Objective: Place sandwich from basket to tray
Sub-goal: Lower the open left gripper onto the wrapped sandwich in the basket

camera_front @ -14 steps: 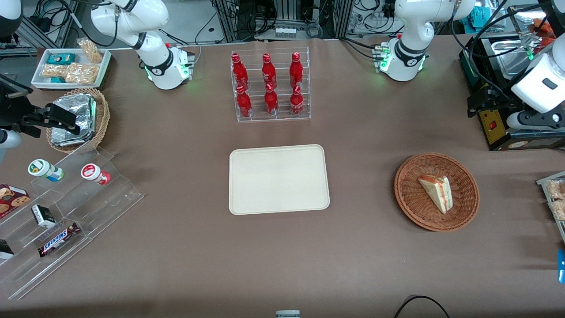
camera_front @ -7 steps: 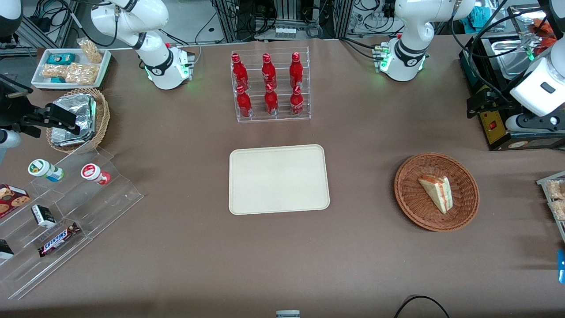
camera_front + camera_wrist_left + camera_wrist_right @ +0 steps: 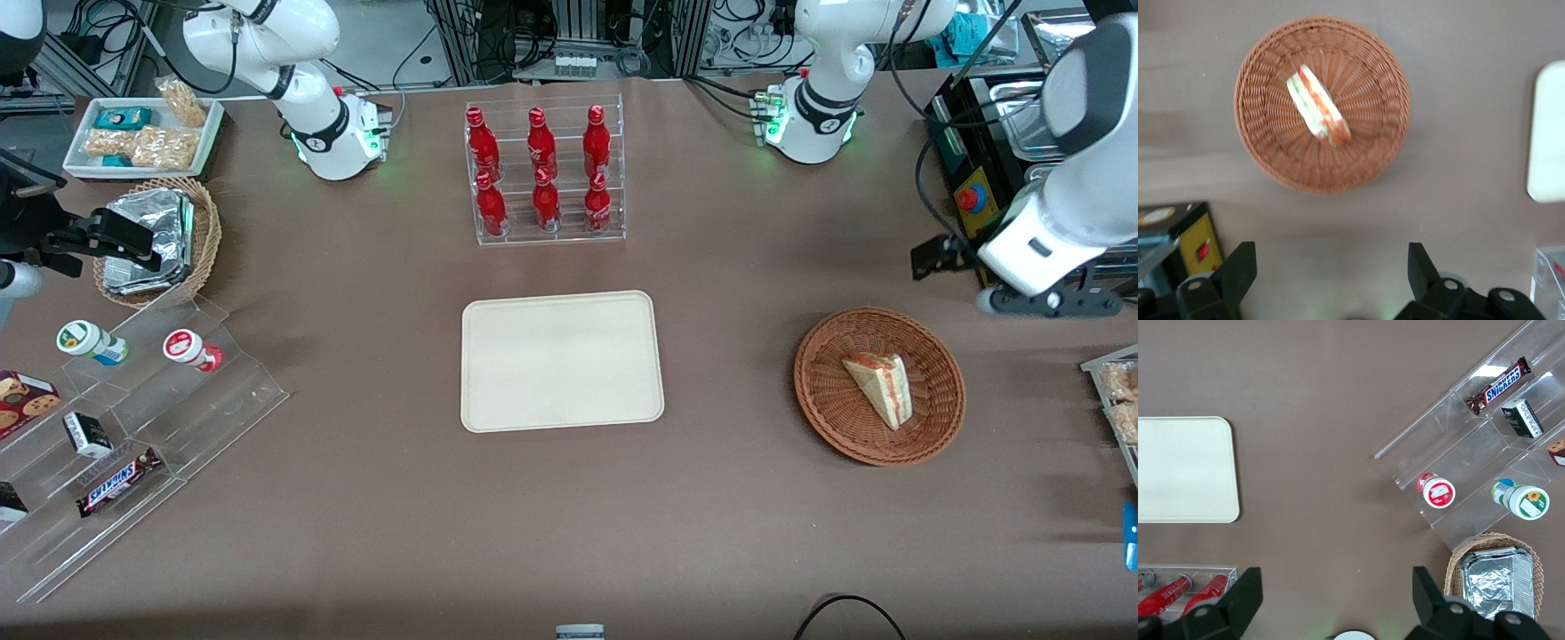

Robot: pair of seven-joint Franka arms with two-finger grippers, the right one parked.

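Note:
The sandwich [image 3: 880,387], a white wedge with red-orange and green layers, lies in the reddish-brown wicker basket [image 3: 827,409] toward the working arm's end of the table. The cream tray [image 3: 560,360] sits bare at the table's middle. My gripper [image 3: 1047,304] hangs above the table just past the basket's rim, farther from the front camera than the basket. It is open, its fingers wide apart with nothing between them. The left wrist view shows the gripper [image 3: 1328,267], the sandwich [image 3: 1318,107], the basket [image 3: 1265,160] and an edge of the tray [image 3: 1548,133].
A black and yellow box with a red button [image 3: 973,197] stands close to the gripper. A clear rack of red bottles [image 3: 544,169] is farther back than the tray. A snack rack [image 3: 1116,391] sits at the table's edge across the tray from the basket.
The working arm has come down lower over the table. The sandwich, basket and tray have not moved.

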